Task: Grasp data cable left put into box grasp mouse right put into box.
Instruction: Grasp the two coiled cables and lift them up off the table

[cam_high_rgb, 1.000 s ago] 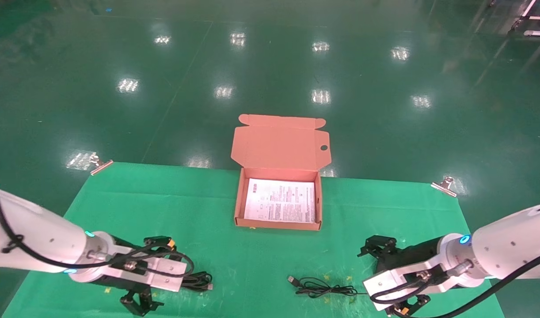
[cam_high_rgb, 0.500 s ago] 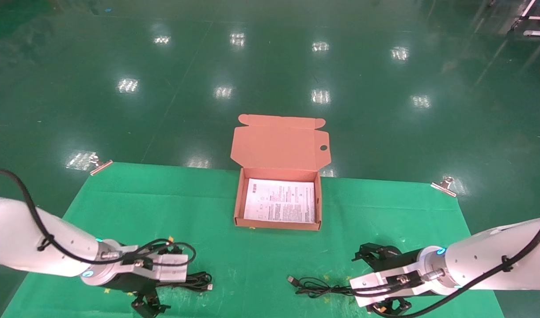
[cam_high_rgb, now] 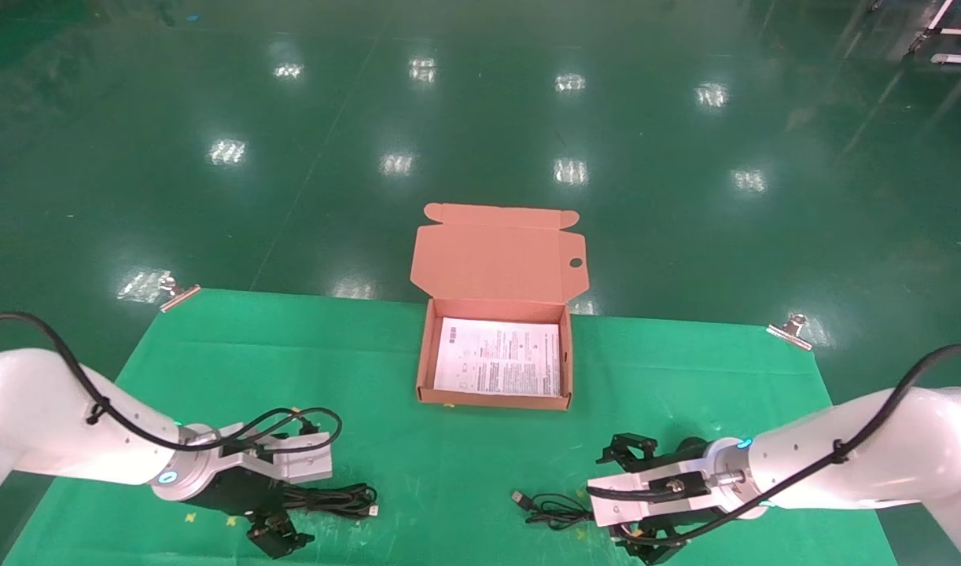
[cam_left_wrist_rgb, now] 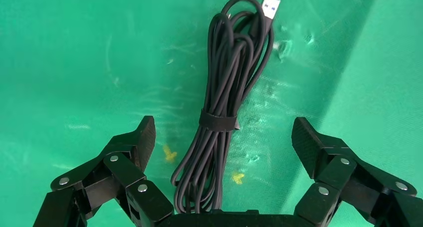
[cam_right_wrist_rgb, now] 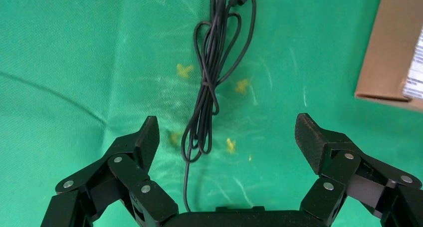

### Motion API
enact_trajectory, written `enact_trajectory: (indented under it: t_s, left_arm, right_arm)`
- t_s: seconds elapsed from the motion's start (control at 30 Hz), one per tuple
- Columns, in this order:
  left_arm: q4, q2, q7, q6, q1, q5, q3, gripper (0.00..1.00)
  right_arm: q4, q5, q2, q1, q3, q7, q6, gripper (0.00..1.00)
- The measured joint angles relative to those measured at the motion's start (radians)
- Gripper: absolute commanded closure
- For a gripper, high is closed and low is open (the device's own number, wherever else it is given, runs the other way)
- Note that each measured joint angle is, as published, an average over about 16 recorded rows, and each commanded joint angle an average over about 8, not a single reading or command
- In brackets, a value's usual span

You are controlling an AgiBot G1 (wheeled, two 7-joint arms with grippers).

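Fingers on both arms are standing spread wide with nothing between them yet. Over at about 8 o'clock on the green-covered counter (cam_high_rgb: 213,346), the left gripper (cam_left_wrist_rgb: 223,137) is hanging low over the data cable (cam_left_wrist_rgb: 227,107), its two black fingers (cam_left_wrist_rgb: 142,139) straddling the bundle on either side without touching it; the strap around the bundle's middle is lying just about level with the fingertips, and the silver USB plug is pointing away from the wrist. From the head view the data cable (cam_high_rgb: 335,498) is lying flat on the cloth, its far end poking out toward 3 o'clock from under the left gripper (cam_high_rgb: 280,519). At about 4 o'clock the right gripper (cam_right_wrist_rgb: 227,137) is likewise gaping open, its fingers (cam_right_wrist_rgb: 312,137) set either side of a thin loose cord (cam_right_wrist_rgb: 212,87) that is lying in slack loops on the cloth, with a plug at its far end. The same cord (cam_high_rgb: 551,507) is trailing toward 9 o'clock from beneath the right gripper (cam_high_rgb: 634,491). I cannot make out the mouse itself from where I am looking; the right arm is covering that spot. The box (cam_high_rgb: 425,354) is sitting open at 12 o'clock, between the two arms and well apart from both, its lid flap standing up at the back and a printed sheet (cam_high_rgb: 500,358) lying flat inside it.
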Motion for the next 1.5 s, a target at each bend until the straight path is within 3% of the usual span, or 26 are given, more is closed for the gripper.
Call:
enact_trajectory:
  t_s: [0.23, 0.27, 0.5, 0.53, 1.5]
  left_arm:
    - [0.085, 0.019, 0.059, -0.017, -0.010, -0.020, -0.008, 0.00]
    - [0.092, 0.020, 0.066, -0.018, -0.011, -0.023, -0.009, 0.00]
    - [0.127, 0.024, 0.110, -0.021, -0.015, -0.042, -0.017, 0.87]
    - [0.130, 0.024, 0.115, -0.021, -0.015, -0.044, -0.018, 1.00]
    - [0.129, 0.023, 0.121, -0.019, -0.015, -0.046, -0.019, 1.00]
  right_arm:
    - [-0.062, -0.013, -0.035, -0.006, -0.010, -0.034, 0.031, 0.00]
    - [-0.068, -0.015, -0.038, -0.007, -0.011, -0.038, 0.035, 0.05]
    - [-0.098, -0.026, -0.053, -0.016, -0.016, -0.052, 0.063, 0.93]
    - [-0.101, -0.027, -0.055, -0.017, -0.016, -0.052, 0.066, 1.00]
    - [-0.101, -0.029, -0.055, -0.018, -0.015, -0.053, 0.070, 1.00]
